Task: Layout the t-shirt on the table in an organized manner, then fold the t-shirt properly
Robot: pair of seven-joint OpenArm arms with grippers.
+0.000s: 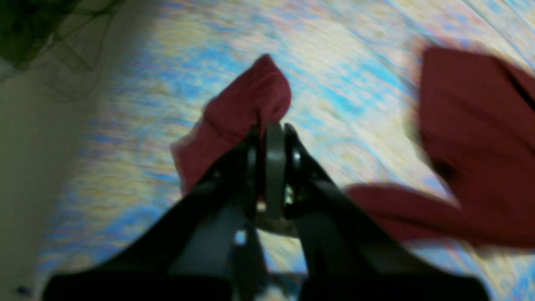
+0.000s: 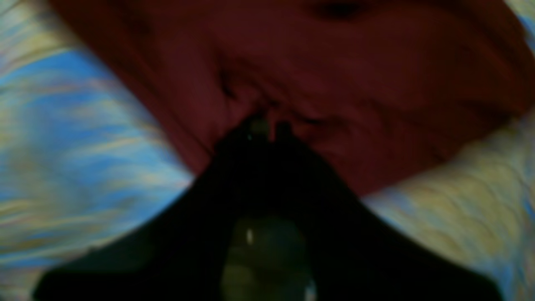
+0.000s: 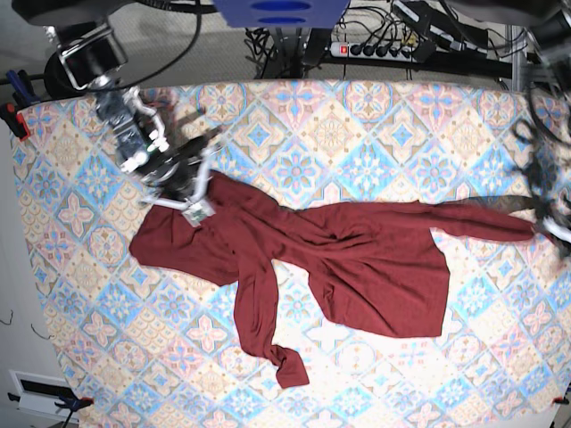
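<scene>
The laying-out step looks to be in hand, with no fold yet made; the shirt (image 3: 357, 259) lies crumpled across the middle of the desk (image 3: 393, 125), its body bunched in soft ridges, one sleeve trailing toward the desk's near edge, another stretched taut to its right side; the left gripper (image 1: 273, 133) is clamped tight on that stretched cuff, a limp maroon tuft poking past its fingers; the right gripper (image 2: 269, 127) presses into the shirt's opposite end, but blur hides whether its jaws grip or have parted; next, I judge, both ends need pulling apart to flatten the matte, plain knit against the glossy floral tile print.
</scene>
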